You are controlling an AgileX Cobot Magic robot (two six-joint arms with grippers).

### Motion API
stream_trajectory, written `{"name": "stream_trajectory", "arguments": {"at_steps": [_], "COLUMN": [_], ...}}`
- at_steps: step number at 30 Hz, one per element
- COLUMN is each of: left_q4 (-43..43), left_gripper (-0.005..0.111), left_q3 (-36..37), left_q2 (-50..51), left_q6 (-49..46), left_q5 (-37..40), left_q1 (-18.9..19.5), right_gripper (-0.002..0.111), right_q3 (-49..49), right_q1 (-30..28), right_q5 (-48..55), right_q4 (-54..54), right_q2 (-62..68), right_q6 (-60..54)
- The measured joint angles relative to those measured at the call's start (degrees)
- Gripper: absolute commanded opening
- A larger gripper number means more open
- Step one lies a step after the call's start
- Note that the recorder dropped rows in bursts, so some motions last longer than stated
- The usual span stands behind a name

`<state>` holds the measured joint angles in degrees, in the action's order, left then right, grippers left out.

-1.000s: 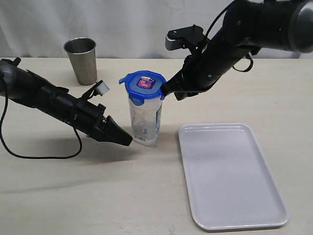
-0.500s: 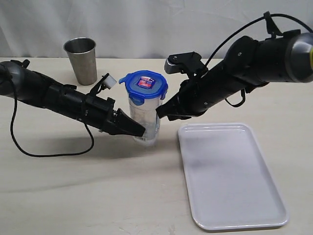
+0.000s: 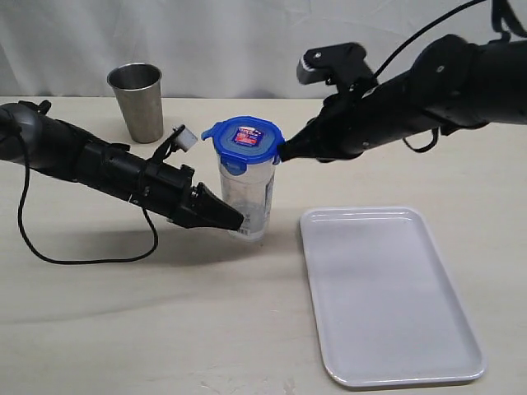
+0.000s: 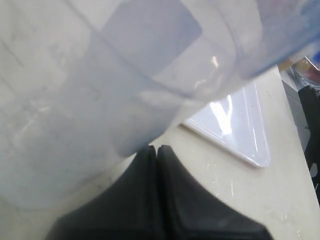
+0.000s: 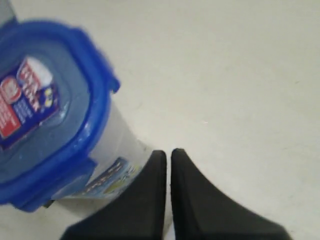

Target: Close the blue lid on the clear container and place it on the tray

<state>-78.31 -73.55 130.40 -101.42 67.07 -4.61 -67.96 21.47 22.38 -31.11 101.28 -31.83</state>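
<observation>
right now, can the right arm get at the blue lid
Probably yes: the right tool, shut, sits at the rim of the blue lid with nothing between them, and the left tool is lower, at the clear container's side.

We see bright, even light from above — soft shadows lie on the table (image 3: 165,329). In the wrist views the container (image 4: 100,100) and lid (image 5: 45,115) blur at close range, and the tray (image 4: 235,125) shows glare.
</observation>
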Motion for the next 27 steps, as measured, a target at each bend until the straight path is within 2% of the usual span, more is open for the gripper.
{"name": "stream_trajectory", "arguments": {"at_steps": [6,18,24,27], "left_q4": [0.4,-0.2,-0.7,0.2], "left_gripper": [0.0,0.0,0.0,0.0], "left_q3": [0.0,0.0,0.0,0.0], "left_q2": [0.0,0.0,0.0,0.0], "left_q6": [0.0,-0.1,-0.4,-0.6], "left_q5": [0.0,1.1,1.9,2.0], "left_q1": [0.0,0.0,0.0,1.2], "right_gripper": [0.004,0.004,0.004,0.004], "right_q3": [0.0,0.0,0.0,0.0], "right_q1": [-1.1,4.2,4.6,4.7], "right_q5": [-0.9,2.9,3.0,3.0], "right_q4": [0.8,0.4,0.3,0.8], "right_q2": [-4.1,-4.8,-4.8,-4.8], "right_q6": [1.5,0.9,0.9,0.9]}}
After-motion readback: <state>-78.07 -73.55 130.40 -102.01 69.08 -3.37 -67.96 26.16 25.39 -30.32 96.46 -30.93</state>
